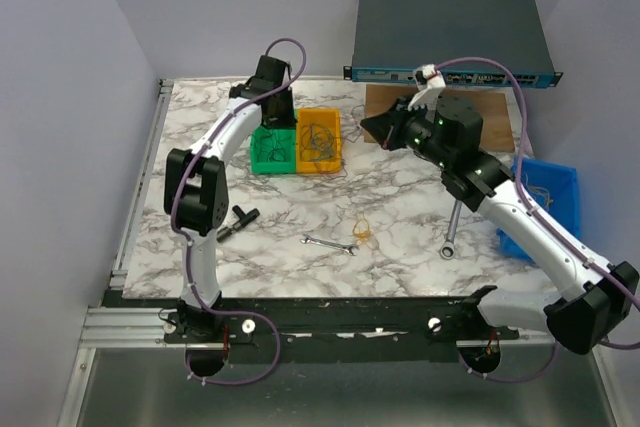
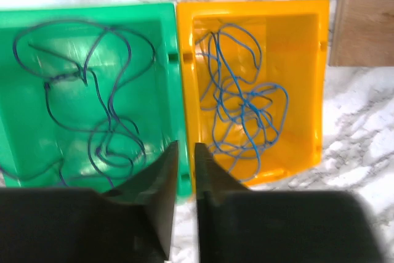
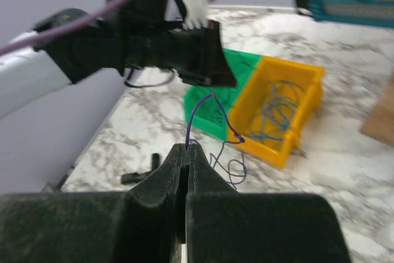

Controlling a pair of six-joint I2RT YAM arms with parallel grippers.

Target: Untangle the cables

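More than three cables to account for. A dark cable [image 2: 86,106] sprawls in wide loops in the green bin [image 2: 86,15], on the left. A blue cable [image 2: 246,112] is bunched in the orange bin [image 2: 301,78], which touches the green one on its right. A third cable [image 3: 212,98], thin and dark violet, is in my right gripper [image 3: 186,149]. The jaws are pressed fully together on one strand. The rest rises in a sharp kink and trails off in small curls toward the bins.

My left gripper [image 2: 186,164] hangs over the seam between the bins, its fingers a narrow slit apart, with nothing in them that I can see.

Risks:
- The held wire peaks right under the left gripper in the right wrist view, and I can't tell if it touches. If I pull, a curl could hook that gripper or a rim and drag a light bin across the table [image 1: 400,207].
- I only have one slick strand, right at the fingertips, so it may slip out.
- The wires look fine and springy and hold their curls. A careless release could drop this one onto the blue one.

Bins are glossy moulded plastic with straight walls. The tabletop is smooth, marble-patterned and hard.
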